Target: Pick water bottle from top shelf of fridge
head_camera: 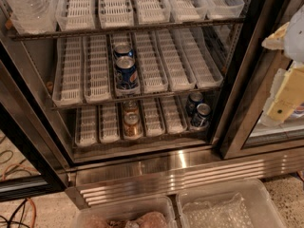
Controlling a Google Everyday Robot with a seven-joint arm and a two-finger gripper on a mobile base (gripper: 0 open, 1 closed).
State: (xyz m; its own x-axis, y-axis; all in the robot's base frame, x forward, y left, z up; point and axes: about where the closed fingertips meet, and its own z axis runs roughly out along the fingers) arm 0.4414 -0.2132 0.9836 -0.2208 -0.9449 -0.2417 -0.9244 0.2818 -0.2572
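The water bottle [29, 4], clear and ribbed, stands at the far left of the top shelf [142, 26], cut off by the top edge of the view, so its label and cap are hidden. The top shelf is a wire rack lined with white slotted lane trays inside the open fridge [180, 172]. My gripper [270, 77] is at the right edge of the view, outside the fridge and in front of the right door frame, far to the right of the bottle. Its pale fingers [285, 96] stand apart and hold nothing.
The middle rack holds blue cans [126, 70]. The bottom rack holds orange cans [132, 122] and dark cans [199, 112]. A black door frame [247, 80] stands between gripper and shelves. Two clear plastic bins [223, 208] sit on the floor in front. Cables [19, 213] lie at the lower left.
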